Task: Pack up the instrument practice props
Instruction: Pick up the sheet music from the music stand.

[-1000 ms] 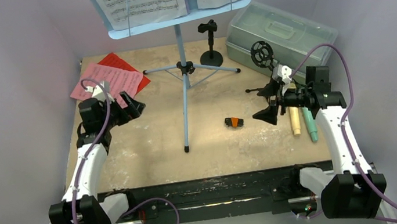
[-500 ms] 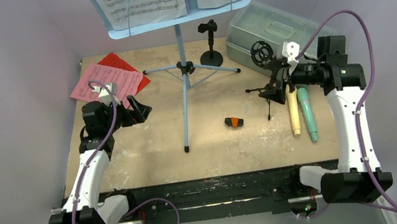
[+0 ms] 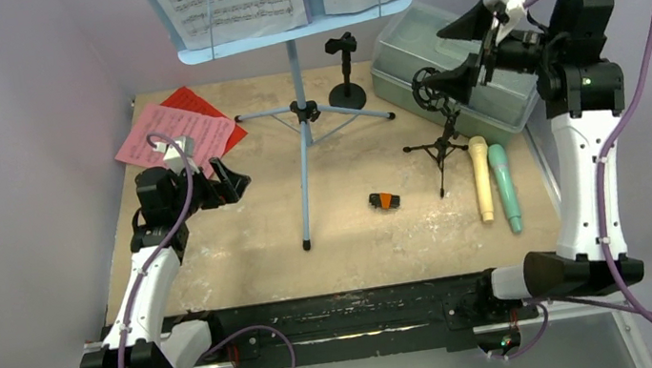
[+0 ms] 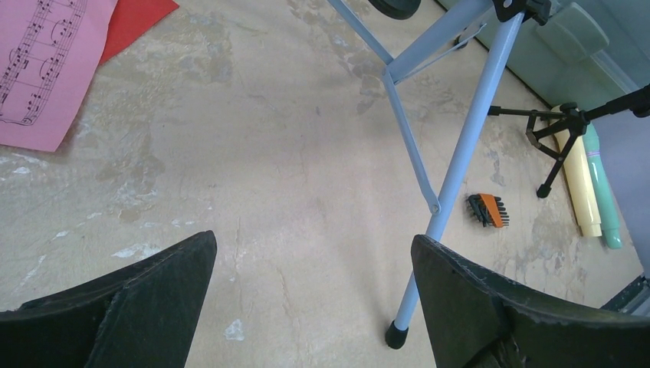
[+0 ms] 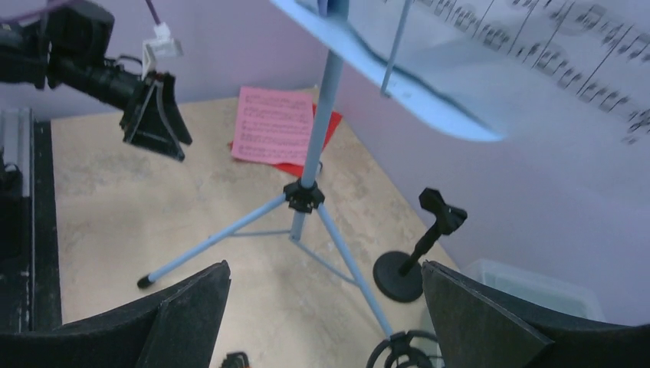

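Cream microphone (image 3: 482, 176) — seen overhead (right wrist misses it).

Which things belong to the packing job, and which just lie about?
Job: pale-blue music stand; white pages; pink and red pages; cream microphone; teal microphone; black round-base mic holder; black tripod mic holder; translucent grey-green case to pack into.
Other: small orange-black object.
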Motion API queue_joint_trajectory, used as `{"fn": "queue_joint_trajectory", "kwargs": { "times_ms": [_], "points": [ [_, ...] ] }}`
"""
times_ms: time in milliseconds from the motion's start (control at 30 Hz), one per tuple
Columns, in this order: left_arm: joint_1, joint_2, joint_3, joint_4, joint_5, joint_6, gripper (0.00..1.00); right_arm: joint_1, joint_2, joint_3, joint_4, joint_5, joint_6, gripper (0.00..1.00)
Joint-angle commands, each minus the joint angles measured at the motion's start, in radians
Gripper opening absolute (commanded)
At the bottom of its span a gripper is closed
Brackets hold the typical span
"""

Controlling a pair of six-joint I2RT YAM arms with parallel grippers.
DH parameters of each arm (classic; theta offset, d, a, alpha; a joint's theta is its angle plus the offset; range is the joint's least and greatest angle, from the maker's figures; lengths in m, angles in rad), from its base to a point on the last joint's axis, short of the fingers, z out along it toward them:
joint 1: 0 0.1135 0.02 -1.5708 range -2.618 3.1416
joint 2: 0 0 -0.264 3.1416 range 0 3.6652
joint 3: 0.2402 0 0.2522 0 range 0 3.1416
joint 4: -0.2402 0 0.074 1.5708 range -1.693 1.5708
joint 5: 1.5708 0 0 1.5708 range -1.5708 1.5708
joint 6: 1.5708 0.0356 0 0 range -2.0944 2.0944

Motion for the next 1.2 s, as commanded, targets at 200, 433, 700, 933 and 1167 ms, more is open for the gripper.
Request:
{"fn": "queue_joint_trajectory", "kwargs": {
  "times_ms": [200,433,700,933,1167],
  "points": [
    [-0.004,-0.003,0.0,0.045,0.022,0.022,0.98,-0.002,0.134,0.234,0.522,-0.092,0.678,0.99],
    [-0.004,0.0,0.001,0.045,0.022,0.022,0.98,-0.026,0.225,0.462,0.527,0.021,0.714,0.99],
    [-0.004,0.008,0.003,0.045,0.023,0.022,0.98,-0.074,0.293,0.5,0.721,0.149,0.968,0.99],
    [-0.004,0.016,0.003,0.044,0.022,0.022,0.98,-0.074,0.348,0.421,0.98,0.138,1.222,0.99],
    [-0.004,0.023,0.0,0.045,0.038,0.013,0.98,-0.074,0.361,0.33,1.198,0.099,1.435,0.97]
  ]
}}
